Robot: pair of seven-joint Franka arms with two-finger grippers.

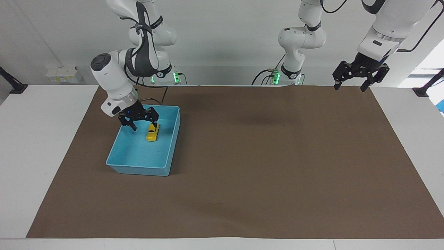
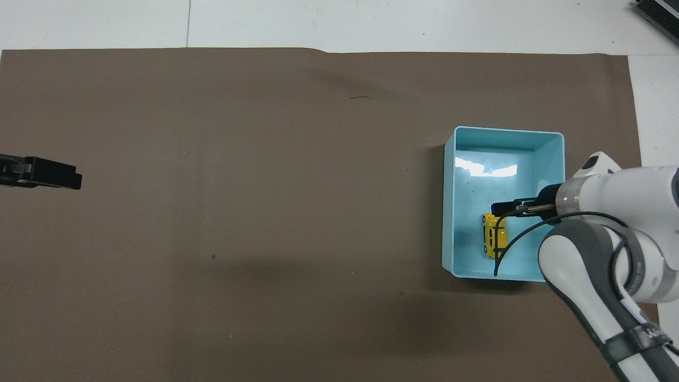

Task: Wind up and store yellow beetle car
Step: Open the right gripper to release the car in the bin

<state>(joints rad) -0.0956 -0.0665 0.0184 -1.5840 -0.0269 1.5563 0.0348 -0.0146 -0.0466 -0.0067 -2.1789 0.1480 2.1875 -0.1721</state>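
The yellow beetle car [image 1: 152, 132] lies on the floor of the light blue bin [image 1: 138, 170], in the part nearer to the robots. It also shows in the overhead view [image 2: 493, 242], inside the bin [image 2: 450, 201]. My right gripper [image 1: 144, 124] hangs open and empty just over the bin, above the car; it holds nothing. In the overhead view the right gripper [image 2: 501, 208] covers the car's end. My left gripper [image 1: 349, 86] waits open and raised over the mat's edge at the left arm's end, also seen in the overhead view [image 2: 69, 180].
A brown mat [image 1: 263, 166] covers most of the white table [image 1: 41, 146]. The bin stands on it toward the right arm's end. A black cable [image 2: 504, 249] from the right wrist hangs over the bin.
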